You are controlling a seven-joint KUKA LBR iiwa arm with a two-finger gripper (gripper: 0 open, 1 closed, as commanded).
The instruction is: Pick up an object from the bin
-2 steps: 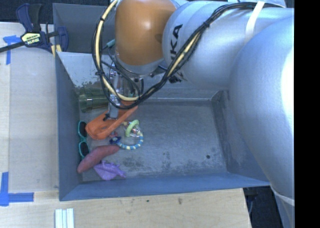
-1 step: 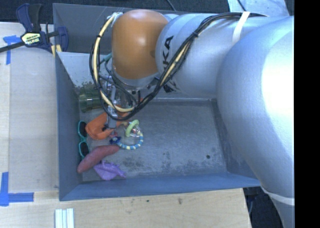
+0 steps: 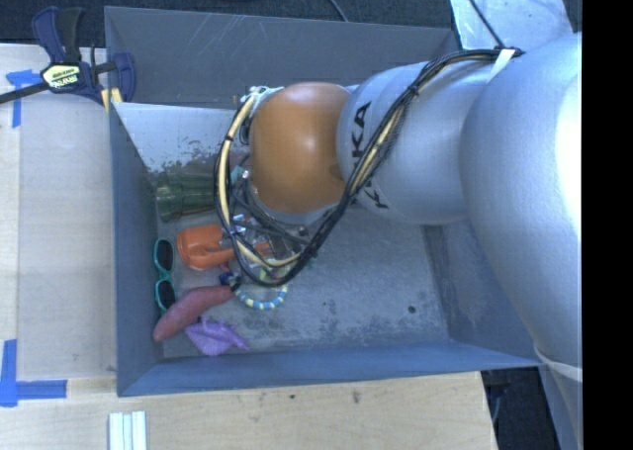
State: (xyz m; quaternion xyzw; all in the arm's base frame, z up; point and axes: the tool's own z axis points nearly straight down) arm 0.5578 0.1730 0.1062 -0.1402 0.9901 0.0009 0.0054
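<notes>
views: one camera | position: above the grey metal bin (image 3: pixel 297 52), somewhat to one side | facing: down into it | range: close, bin spans most of frame | arm (image 3: pixel 465 141) enters from right

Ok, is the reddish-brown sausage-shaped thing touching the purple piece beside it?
Touching. The camera view shows the purple piece lying against the reddish-brown thing along its lower edge, with no gap between them.

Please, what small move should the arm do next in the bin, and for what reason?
Probably a short, careful descent onto the orange object at the left side of the bin. The claw sits right beside it, under the wrist's orange cover, with a pale beaded ring close by. That object looks nearest, so shifting sideways seems needless.
</notes>
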